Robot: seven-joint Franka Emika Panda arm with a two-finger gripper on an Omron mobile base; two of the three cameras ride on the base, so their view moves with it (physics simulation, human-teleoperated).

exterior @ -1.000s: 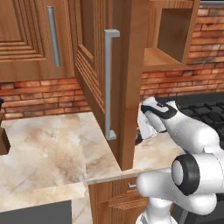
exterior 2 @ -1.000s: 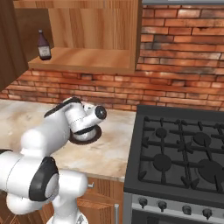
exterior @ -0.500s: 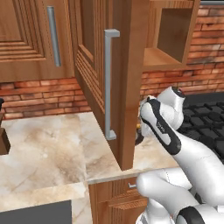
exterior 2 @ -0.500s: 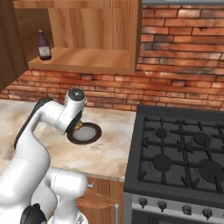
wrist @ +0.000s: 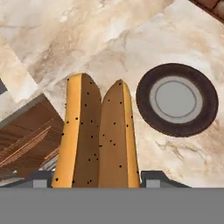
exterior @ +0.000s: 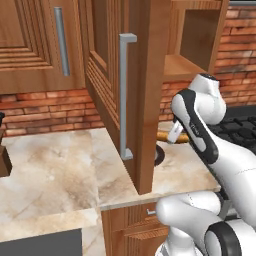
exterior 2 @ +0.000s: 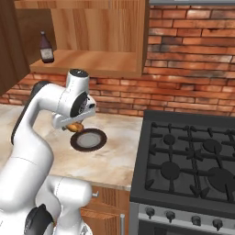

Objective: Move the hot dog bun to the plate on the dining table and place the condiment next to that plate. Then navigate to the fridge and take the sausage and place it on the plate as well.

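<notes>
While the gripper (wrist: pixel 97 186) is clamped on the tan split hot dog bun (wrist: pixel 97 135), it hangs above the small dark-rimmed dish (wrist: pixel 176 99). Risk: swinging could clip the open wooden cabinet door (exterior: pixel 132 95) beside that dish. Beige marbled counter (exterior 2: pixel 117 156) below; red brick wall (exterior 2: pixel 188 59) behind.

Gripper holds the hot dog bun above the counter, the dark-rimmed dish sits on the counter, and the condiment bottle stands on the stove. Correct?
Not quite. The condiment bottle stands on the open wooden shelf, not the stove, as the right base view shows. The gripper does hold the hot dog bun above the counter, where the dark-rimmed dish sits.
</notes>
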